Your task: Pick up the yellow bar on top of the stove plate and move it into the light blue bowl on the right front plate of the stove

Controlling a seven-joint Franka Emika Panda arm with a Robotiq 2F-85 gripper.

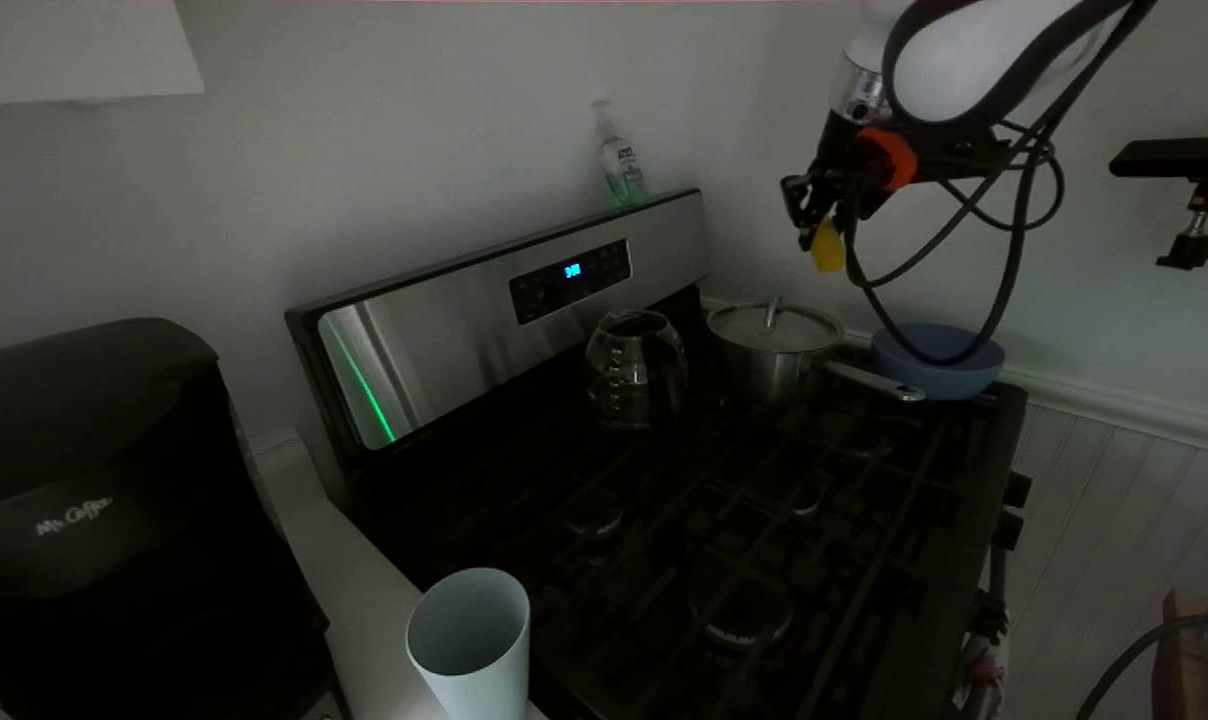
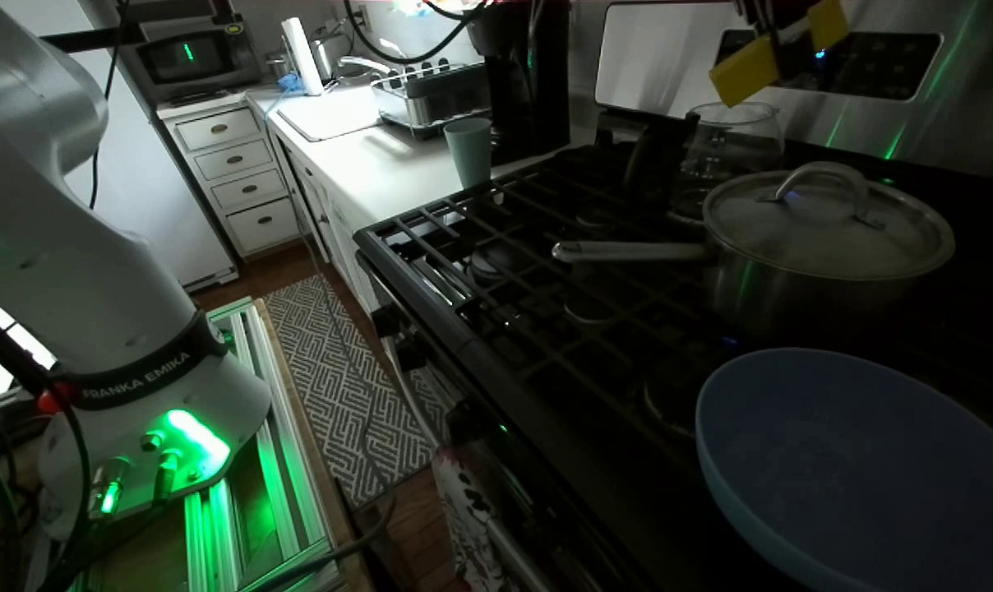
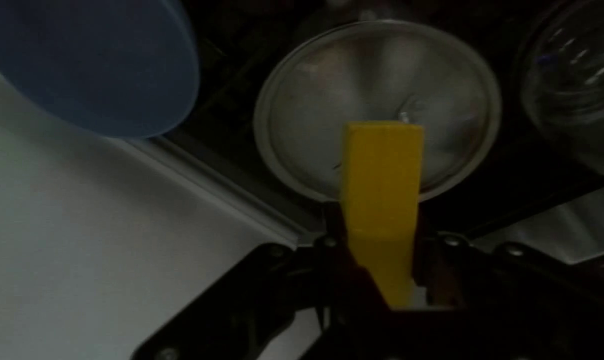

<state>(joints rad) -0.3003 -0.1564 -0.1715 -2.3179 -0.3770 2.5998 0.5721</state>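
The stove [image 1: 684, 500] lies in gloom; in an exterior view the far counter [image 2: 390, 164] shines and green glare floods the robot base [image 2: 192, 440]; the wrist view is murky, perhaps soft.

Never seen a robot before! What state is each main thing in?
Oblong yellow bar: held aloft.
Black robot gripper: closed on bar.
Round light blue bowl: upright, bar not inside.
Round steel pot: lidded.
Clear glass carafe: upright.
Pale blue tapered cup: upright, open-topped.
Black rectangular stove display: lit.
White drawers: shut.
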